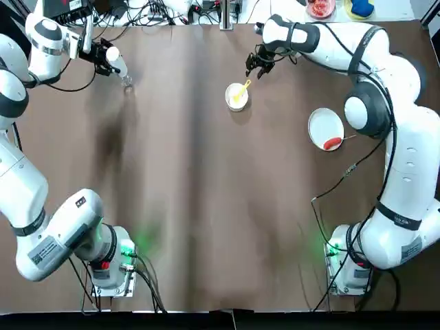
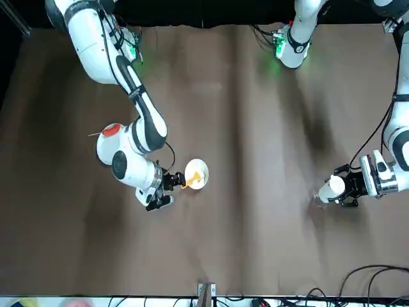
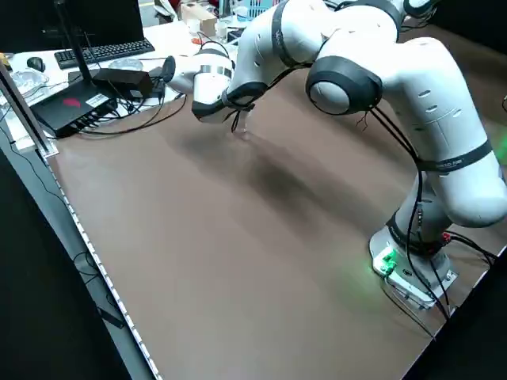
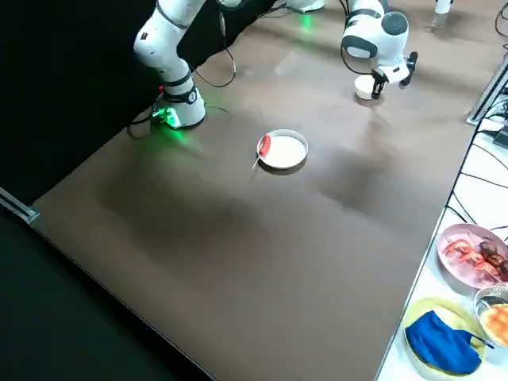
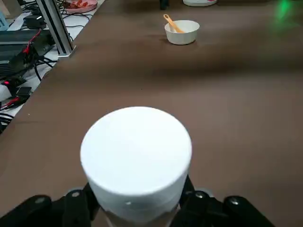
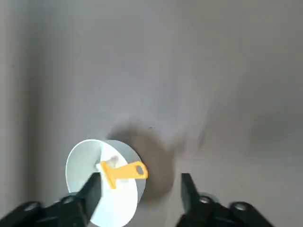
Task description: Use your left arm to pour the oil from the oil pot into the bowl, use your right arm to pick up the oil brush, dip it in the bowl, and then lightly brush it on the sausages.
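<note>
The brown surface (image 1: 206,206) carries both arms, one at each near corner in the top view. The right arm (image 1: 402,172) reaches up its own side and bends inward across the far edge, so that the right tool (image 1: 258,65) hangs over the middle of the far part of the surface. The left arm (image 1: 27,172) stretches up the left edge to the far left corner, where the left tool (image 1: 104,60) sits well above the surface.

The plate (image 1: 325,128) lies on the right half, beside the right arm's elbow and well apart from both tools. The sausage (image 1: 332,143) rests at the plate's near rim, a thin stick poking out past the edge.

The bowl (image 1: 236,97) stands near the middle of the far half, just beside and slightly nearer than the right tool. In the right wrist view that tool's fingers (image 6: 92,189) are spread apart with the bowl and the brush's orange handle partly in the gap between them.

The oil pot (image 1: 118,65) is clamped in the left tool, its white cap (image 5: 136,151) filling the left wrist view between the black fingers; in the top view it tilts toward the surface. It is well apart from the bowl.

The oil brush (image 1: 240,91) lies in the bowl, its orange handle leaning over the rim toward the right tool, not touched by it.
</note>
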### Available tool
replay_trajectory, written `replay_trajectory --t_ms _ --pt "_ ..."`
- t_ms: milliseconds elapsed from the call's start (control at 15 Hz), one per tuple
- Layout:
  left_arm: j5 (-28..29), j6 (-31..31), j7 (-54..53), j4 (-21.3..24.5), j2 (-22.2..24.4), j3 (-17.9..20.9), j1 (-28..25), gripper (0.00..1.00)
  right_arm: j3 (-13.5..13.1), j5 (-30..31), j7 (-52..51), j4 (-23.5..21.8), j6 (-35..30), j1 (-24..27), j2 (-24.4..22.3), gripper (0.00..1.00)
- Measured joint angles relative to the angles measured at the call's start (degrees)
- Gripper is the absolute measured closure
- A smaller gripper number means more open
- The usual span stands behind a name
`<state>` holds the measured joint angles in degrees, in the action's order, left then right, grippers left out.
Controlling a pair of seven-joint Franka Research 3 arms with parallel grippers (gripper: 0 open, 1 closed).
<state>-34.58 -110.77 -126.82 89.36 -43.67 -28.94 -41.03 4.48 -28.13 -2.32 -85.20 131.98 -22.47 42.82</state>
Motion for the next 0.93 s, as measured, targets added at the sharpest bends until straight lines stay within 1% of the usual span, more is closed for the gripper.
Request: replay_trajectory --t_ms 67,267,400,467,533,600,667,733,800,867,933 --pt "0.02 -0.03 0.00 0.00 0.00 0.00 0.09 0.35 0.00 0.00 0.45 0.07 0.00 -0.17 0.38 0.40" --pt "0.05 -0.31 0.00 0.18 0.00 0.00 0.35 0.35 0.00 -0.01 0.83 0.25 -0.01 -0.49 1.10 0.41" --pt "0.05 -0.50 0.00 0.33 0.00 0.00 0.42 0.35 0.00 -0.01 1.02 0.25 -0.02 -0.76 1.64 0.47" --pt "0.05 -0.52 -0.01 0.38 0.00 0.00 0.42 0.35 0.00 -0.02 1.06 0.26 -0.01 -0.90 1.89 0.47" --pt "0.05 -0.51 -0.01 0.40 0.00 0.00 0.42 0.30 0.00 -0.02 1.15 0.29 0.07 -1.02 2.10 0.49" --pt "0.05 -0.51 -0.01 0.39 0.03 -0.01 0.42 0.22 0.00 -0.02 1.18 0.34 0.14 -1.12 2.28 0.50" --pt "0.05 -0.53 -0.01 0.36 0.03 -0.02 0.41 0.19 0.00 -0.02 1.26 0.41 0.21 -1.21 2.44 0.53" --pt "0.05 -0.53 -0.01 0.35 0.03 -0.02 0.39 0.19 0.00 -0.03 1.29 0.50 0.23 -1.27 2.56 0.55" --pt "0.05 -0.53 -0.01 0.35 0.03 -0.02 0.39 0.12 0.01 -0.03 1.35 0.56 0.27 -1.34 2.61 0.59" --pt "0.05 -0.53 -0.01 0.35 0.03 -0.03 0.39 0.04 0.03 -0.03 1.40 0.60 0.38 -1.40 2.62 0.60" --pt "0.05 -0.53 -0.01 0.35 0.03 -0.03 0.39 0.00 0.08 -0.03 1.49 0.62 0.71 -1.45 2.62 0.60"
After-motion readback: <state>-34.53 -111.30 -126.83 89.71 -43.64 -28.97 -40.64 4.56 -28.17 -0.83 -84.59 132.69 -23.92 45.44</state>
